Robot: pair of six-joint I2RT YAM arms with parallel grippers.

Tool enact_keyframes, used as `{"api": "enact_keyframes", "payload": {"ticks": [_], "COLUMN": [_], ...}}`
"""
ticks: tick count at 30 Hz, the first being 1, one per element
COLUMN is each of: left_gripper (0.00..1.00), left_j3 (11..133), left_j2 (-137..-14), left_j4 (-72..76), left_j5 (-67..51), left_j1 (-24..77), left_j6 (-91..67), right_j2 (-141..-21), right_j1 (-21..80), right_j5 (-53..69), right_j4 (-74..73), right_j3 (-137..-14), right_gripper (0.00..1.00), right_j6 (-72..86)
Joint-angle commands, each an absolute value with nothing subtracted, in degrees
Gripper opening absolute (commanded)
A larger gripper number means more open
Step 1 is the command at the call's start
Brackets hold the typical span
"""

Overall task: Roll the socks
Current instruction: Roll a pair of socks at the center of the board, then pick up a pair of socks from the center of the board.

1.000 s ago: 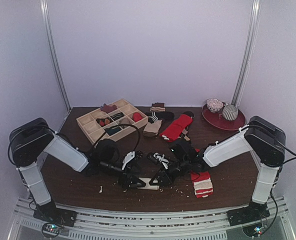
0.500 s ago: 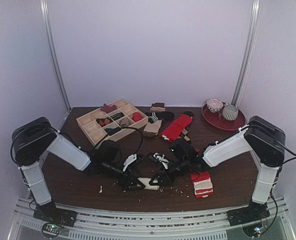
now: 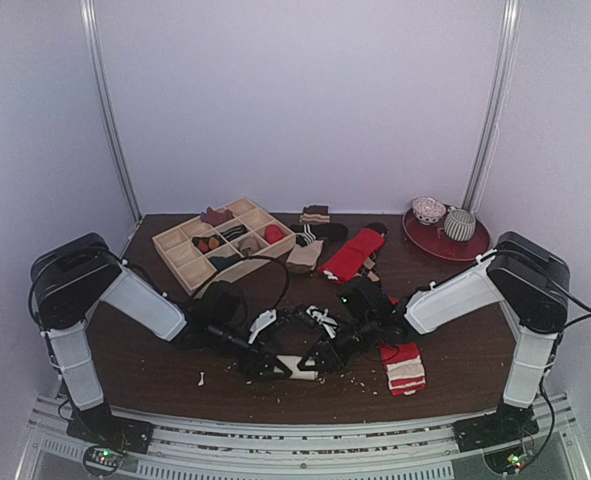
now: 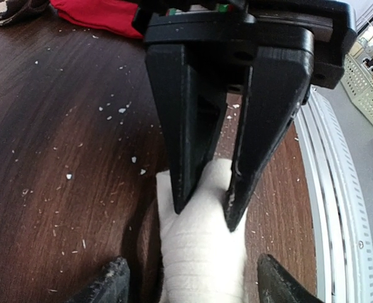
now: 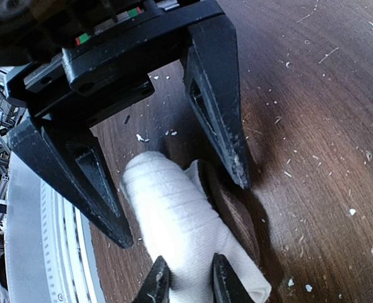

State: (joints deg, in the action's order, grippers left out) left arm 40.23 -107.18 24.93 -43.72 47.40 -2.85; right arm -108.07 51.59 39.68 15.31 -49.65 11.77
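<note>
Top view: a dark brown tabletop (image 3: 475,350) stands in a booth of pale walls (image 3: 295,100), with metal rails (image 3: 305,440) along its near edge. Both arms reach in to the middle near the front. The cream sock (image 3: 300,367) lies there between the left claw (image 3: 265,362) and the right claw (image 3: 320,355). The red sock with the white-striped end (image 3: 405,367) lies just right of them, close to the near edge. A wooden tray (image 3: 225,240) of compartments and a red plate (image 3: 445,237) sit along the back, well apart from the claws; bare wood lies open at front left and front right.

Left wrist view: the left claw (image 4: 192,271) is spread wide, one finger either side of the cream sock (image 4: 202,259). The right claw (image 4: 206,213) faces it, pinching the rolled sock. White flecks (image 4: 120,110) dot the wood; the rails (image 4: 337,189) run close on the right.

Right wrist view: the right claw (image 5: 187,278) is pressed onto the cream sock (image 5: 173,227), beside its brown band (image 5: 233,208). The left claw (image 5: 183,208) straddles the roll with its fingers apart
</note>
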Motion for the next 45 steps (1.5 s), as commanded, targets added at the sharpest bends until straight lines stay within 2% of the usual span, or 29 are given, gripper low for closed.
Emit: {"api": "enact_keyframes", "payload": {"ticks": [1, 9, 15, 22, 23, 25, 27, 32, 39, 45], "left_gripper": [0.67, 0.66, 0.55, 0.29, 0.22, 0.0, 0.0, 0.0, 0.0, 0.0], "left_j3": [42.3, 43.9, 43.3, 41.2, 40.7, 39.7, 38.9, 36.8, 37.1, 41.3], "left_j2": [-108.1, -108.3, -108.3, -109.9, -109.9, -110.0, -110.0, -108.7, -104.6, -98.5], "left_j4": [23.1, 17.4, 17.7, 23.0, 24.1, 26.3, 27.7, 30.5, 30.5, 26.1], "left_j5": [-42.8, -35.6, -35.3, -38.9, -39.4, -39.6, -39.0, -30.5, -23.9, -21.0], "left_j1": [48.5, 49.0, 49.3, 49.6, 49.6, 49.6, 49.6, 49.5, 47.6, 43.3], "left_j6": [-0.9, 1.7, 2.3, 1.1, 0.7, -0.1, -0.8, -3.8, -8.4, -10.6], "right_j2": [-115.1, -115.1, -115.7, -115.9, -116.0, -116.0, -115.5, -110.2, -93.6, -82.3], "right_j1": [51.6, 51.6, 51.6, 51.6, 51.6, 51.6, 51.5, 50.8, 45.4, 41.8], "right_j5": [29.8, 29.3, 29.2, 28.9, 28.9, 28.7, 28.9, 30.9, 30.4, 29.3], "right_j4": [0.0, -0.2, -0.5, -0.6, -0.7, -0.7, -0.1, 3.6, 11.8, 15.8], "right_j3": [-45.6, -45.4, -45.6, -46.2, -46.3, -46.5, -46.8, -48.4, -47.8, -44.0], "right_gripper": [0.2, 0.2, 0.2, 0.2, 0.2, 0.2, 0.21, 0.33, 0.5, 0.53], "right_j6": [11.0, 11.0, 10.8, 11.1, 11.1, 11.1, 11.7, 14.2, 19.3, 22.2]}}
